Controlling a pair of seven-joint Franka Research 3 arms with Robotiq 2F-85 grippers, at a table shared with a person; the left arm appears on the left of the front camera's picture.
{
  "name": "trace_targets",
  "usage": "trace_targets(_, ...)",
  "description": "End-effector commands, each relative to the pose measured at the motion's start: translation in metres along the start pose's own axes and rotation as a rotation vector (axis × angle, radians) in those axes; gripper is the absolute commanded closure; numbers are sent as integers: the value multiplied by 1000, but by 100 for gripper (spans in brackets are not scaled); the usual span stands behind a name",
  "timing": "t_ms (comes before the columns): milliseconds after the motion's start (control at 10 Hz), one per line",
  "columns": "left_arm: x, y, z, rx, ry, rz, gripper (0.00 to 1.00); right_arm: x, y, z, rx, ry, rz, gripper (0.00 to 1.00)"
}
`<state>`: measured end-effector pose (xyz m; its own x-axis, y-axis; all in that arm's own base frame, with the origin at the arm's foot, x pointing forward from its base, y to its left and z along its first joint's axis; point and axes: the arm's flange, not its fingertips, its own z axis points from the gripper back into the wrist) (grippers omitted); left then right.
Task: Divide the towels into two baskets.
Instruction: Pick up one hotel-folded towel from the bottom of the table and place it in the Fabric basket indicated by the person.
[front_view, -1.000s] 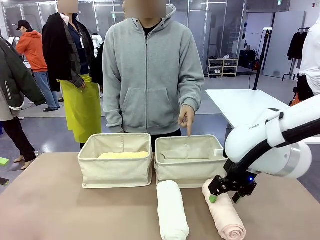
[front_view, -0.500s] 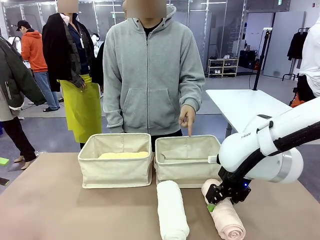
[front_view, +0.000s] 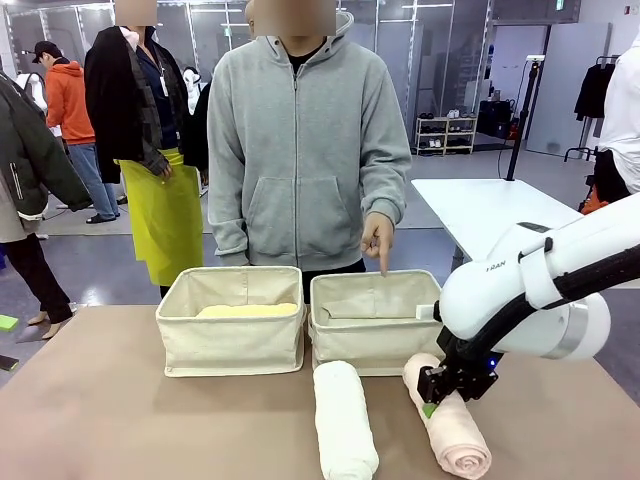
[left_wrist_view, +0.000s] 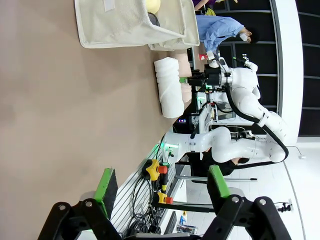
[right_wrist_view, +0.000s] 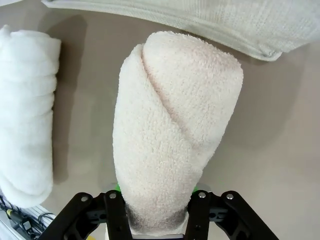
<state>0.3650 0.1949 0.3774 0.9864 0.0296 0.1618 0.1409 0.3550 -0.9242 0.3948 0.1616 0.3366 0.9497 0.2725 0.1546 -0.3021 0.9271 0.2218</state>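
Right claw lower now, clenched on pink towel (yellow towel in left basket)

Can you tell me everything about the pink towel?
The pink towel is a pale, fluffy terry-cloth roll lying slanted on the brown table. It sits beside the white towel without touching it. Its far end lies right by the right basket. The right gripper pinches it from both sides.

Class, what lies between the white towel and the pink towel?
Nothing: a bare strip of table separates the white towel from the pink towel, shown in the right wrist view.
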Motion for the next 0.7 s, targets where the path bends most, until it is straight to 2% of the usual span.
trace_targets(0,-2,-3,0,-15,-16,-8,8,-1,15,47,-1,8,102,76)
trace_targets(100,-2,-3,0,-15,-16,-8,8,2,25,77,-27,-40,205,76)
trace_targets(200,-2,-3,0,-15,-16,-8,8,3,34,103,-103,-77,335,76)
trace_targets(300,-2,-3,0,-15,-16,-8,8,6,43,126,-105,-55,494,76)
trace_targets(400,-2,-3,0,-15,-16,-8,8,12,48,140,-194,13,676,76)
trace_targets(600,-2,-3,0,-15,-16,-8,8,15,63,147,-191,103,1009,76)
